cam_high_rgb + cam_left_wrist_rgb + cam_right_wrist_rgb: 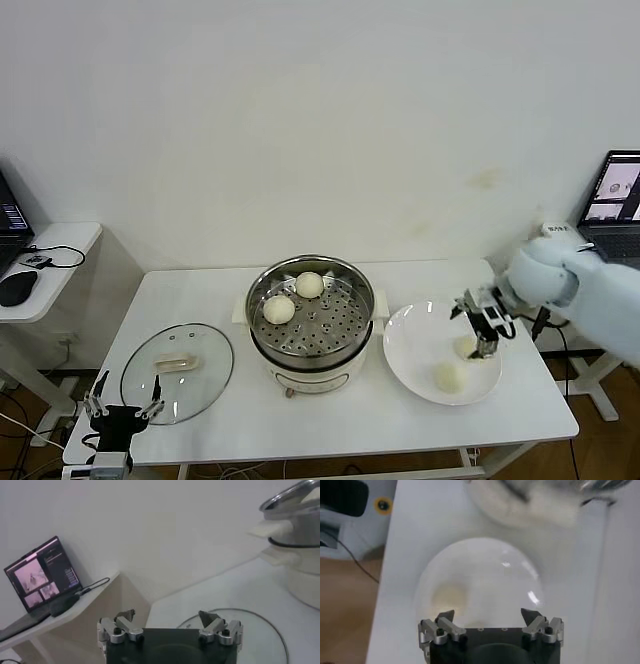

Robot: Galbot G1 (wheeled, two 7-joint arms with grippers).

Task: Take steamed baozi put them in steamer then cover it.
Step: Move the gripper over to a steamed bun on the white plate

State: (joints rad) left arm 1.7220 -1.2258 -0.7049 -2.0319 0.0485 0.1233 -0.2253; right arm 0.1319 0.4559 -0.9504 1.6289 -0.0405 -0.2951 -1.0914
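Steamer (311, 330): centre of white table (520, 415), uncovered, steel pot on cream base. Contents: two baozi on perforated tray, one toward the rear (310, 285), one toward the robot's left (279, 309). Edge of the pot also seen in left wrist view (295, 525).

Plate (415, 345): white, round, just right of steamer. Contents: two baozi, one near the front rim (449, 376), one further back (466, 346) directly under right gripper. In right wrist view, plate (485, 575) shows one baozi (449, 597) clearly; the other not made out.

Glass lid (177, 372): flat on table, left of steamer, cream handle up. Partly seen in left wrist view (260, 630).

Right gripper (484, 335): over the plate, fingers spread apart, nothing between them (488, 616); pointed down at the rear baozi.

Left gripper (124, 408): low at the table's front left corner, beside the lid, fingers apart and holding nothing (169, 617).

Side desk (60, 240) at far left with mouse (17, 287); laptop (615, 200) at far right.
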